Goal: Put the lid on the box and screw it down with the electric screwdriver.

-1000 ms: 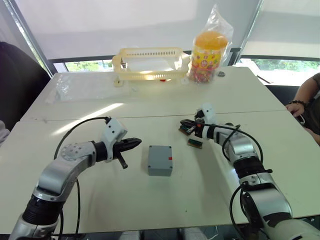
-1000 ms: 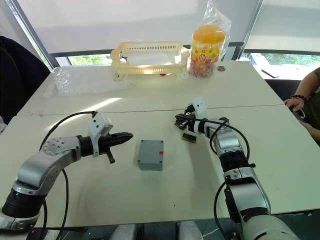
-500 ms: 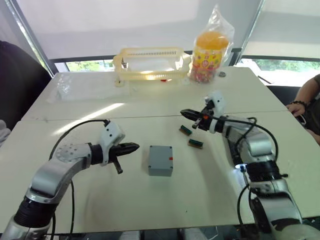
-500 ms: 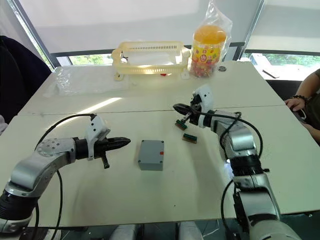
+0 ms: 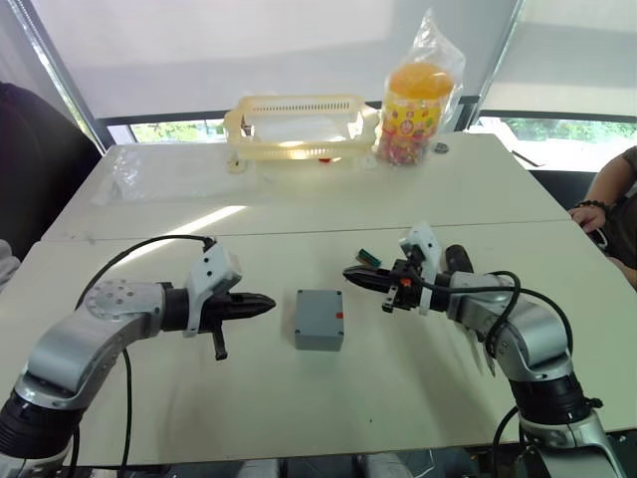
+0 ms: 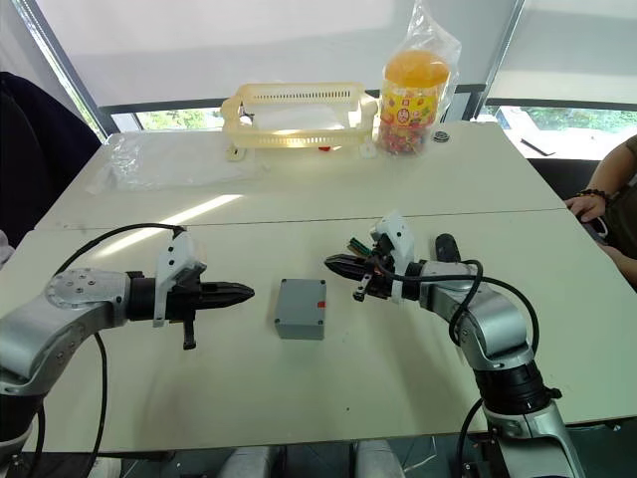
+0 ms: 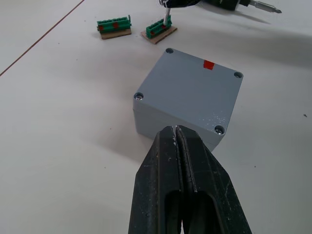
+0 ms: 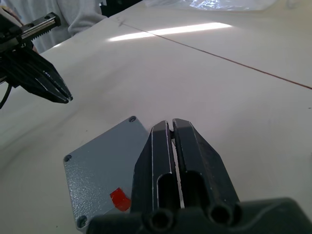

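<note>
The grey box [image 5: 318,321] stands mid-table with the lid [image 7: 191,86] sitting on top, a screw at each corner and a red mark near one edge. My left gripper [image 5: 263,302] is shut and empty, a short way left of the box, pointing at it. On the other side my right gripper [image 5: 356,277] is also shut and empty, its tips just above the box's right edge. The black electric screwdriver [image 5: 453,258] lies on the table behind my right forearm, which hides much of it. Its metal bit [image 7: 265,7] shows in the left wrist view.
Two small green blocks [image 7: 114,27] [image 7: 158,33] lie beyond the box. A yellow basket [image 5: 299,124], a bagged orange-lidded jar [image 5: 418,100] and a clear plastic bag [image 5: 149,171] sit at the back. A person's hand [image 5: 595,212] rests at the right table edge.
My right gripper has come away from the green blocks, up and left to the box's right edge. My left gripper has risen slightly and stays left of the box.
</note>
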Robot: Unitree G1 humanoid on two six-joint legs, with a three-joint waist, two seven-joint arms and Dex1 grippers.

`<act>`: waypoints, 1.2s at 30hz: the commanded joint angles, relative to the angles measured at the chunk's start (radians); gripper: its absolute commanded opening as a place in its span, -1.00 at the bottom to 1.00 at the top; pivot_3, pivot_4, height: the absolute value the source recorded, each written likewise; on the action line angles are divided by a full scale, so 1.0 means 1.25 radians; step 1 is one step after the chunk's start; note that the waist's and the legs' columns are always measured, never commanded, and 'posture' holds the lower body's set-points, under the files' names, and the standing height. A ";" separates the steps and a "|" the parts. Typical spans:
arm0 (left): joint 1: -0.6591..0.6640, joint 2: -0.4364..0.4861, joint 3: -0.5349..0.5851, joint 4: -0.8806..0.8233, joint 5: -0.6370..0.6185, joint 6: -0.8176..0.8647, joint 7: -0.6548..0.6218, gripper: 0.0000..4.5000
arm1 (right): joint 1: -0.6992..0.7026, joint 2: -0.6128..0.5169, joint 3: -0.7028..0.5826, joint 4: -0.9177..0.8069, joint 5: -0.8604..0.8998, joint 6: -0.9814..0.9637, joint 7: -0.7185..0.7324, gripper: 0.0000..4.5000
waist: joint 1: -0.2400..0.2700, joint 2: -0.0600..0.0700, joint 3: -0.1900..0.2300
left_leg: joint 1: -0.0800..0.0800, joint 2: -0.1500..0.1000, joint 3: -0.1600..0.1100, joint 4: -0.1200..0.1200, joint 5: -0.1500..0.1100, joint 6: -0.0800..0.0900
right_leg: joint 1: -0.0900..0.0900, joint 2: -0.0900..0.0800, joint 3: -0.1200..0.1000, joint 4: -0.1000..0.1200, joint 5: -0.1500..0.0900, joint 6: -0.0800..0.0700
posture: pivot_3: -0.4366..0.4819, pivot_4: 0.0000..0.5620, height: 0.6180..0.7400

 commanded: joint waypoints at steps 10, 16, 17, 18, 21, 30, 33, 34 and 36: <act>0.000 -0.007 -0.008 -0.025 -0.012 0.004 0.017 -1.00 | 0.015 0.003 0.027 -0.036 0.010 -0.014 -0.012 -0.99 | 0.000 0.000 0.000 | 0.000 0.000 0.000 0.000 0.000 0.000 | 0.000 0.000 0.000 0.000 0.000 0.000 | -0.05 -0.47 1.00; 0.003 -0.010 -0.009 -0.026 -0.010 0.003 0.023 -1.00 | 0.013 0.002 0.033 -0.031 0.010 -0.016 -0.011 -0.99 | 0.000 0.000 0.000 | 0.000 0.000 0.000 0.000 0.000 0.000 | 0.000 0.000 0.000 0.000 0.000 0.000 | -0.05 -0.47 1.00; 0.003 -0.010 -0.009 -0.026 -0.010 0.003 0.024 -1.00 | 0.012 0.003 0.034 -0.029 0.010 -0.017 -0.011 -0.99 | 0.000 0.000 0.000 | 0.000 0.000 0.000 0.000 0.000 0.000 | 0.000 0.000 0.000 0.000 0.000 0.000 | -0.05 -0.47 1.00; 0.003 -0.011 -0.010 -0.026 -0.009 0.003 0.026 -1.00 | 0.011 0.004 0.035 -0.028 0.009 -0.018 -0.011 -0.99 | 0.000 0.000 0.000 | 0.000 0.000 0.000 0.000 0.000 0.000 | 0.000 0.000 0.000 0.000 0.000 0.000 | -0.05 -0.47 1.00; 0.005 -0.009 -0.015 -0.026 -0.001 -0.002 0.027 -1.00 | 0.010 0.005 0.040 -0.025 0.007 -0.020 -0.011 -0.99 | 0.000 0.000 0.000 | 0.000 0.000 0.000 0.000 0.000 0.000 | 0.000 0.000 0.000 0.000 0.000 0.000 | -0.05 -0.47 1.00; 0.003 -0.013 -0.014 -0.023 -0.002 -0.002 0.037 -1.00 | 0.004 0.007 0.054 0.007 -0.008 -0.041 -0.009 -0.99 | 0.000 0.000 0.000 | 0.000 0.000 0.000 0.000 0.000 0.000 | 0.000 0.000 0.000 0.000 0.000 0.000 | -0.05 -0.47 1.00; 0.003 -0.014 -0.014 -0.023 -0.001 -0.003 0.039 -1.00 | 0.002 0.006 0.063 0.020 -0.018 -0.054 -0.006 -0.99 | 0.000 0.000 0.000 | 0.000 0.000 0.000 0.000 0.000 0.000 | 0.000 0.000 0.000 0.000 0.000 0.000 | -0.05 -0.47 1.00; 0.002 -0.014 -0.015 -0.022 -0.001 -0.003 0.039 -1.00 | 0.002 0.006 0.065 0.024 -0.021 -0.058 -0.005 -0.99 | 0.000 0.000 0.000 | 0.000 0.000 0.000 0.000 0.000 0.000 | 0.000 0.000 0.000 0.000 0.000 0.000 | -0.05 -0.47 1.00; 0.000 -0.016 -0.016 -0.022 -0.001 -0.003 0.040 -1.00 | 0.000 0.006 0.069 0.031 -0.028 -0.065 -0.004 -0.99 | 0.000 0.000 0.000 | 0.000 0.000 0.000 0.000 0.000 0.000 | 0.000 0.000 0.000 0.000 0.000 0.000 | -0.05 -0.47 1.00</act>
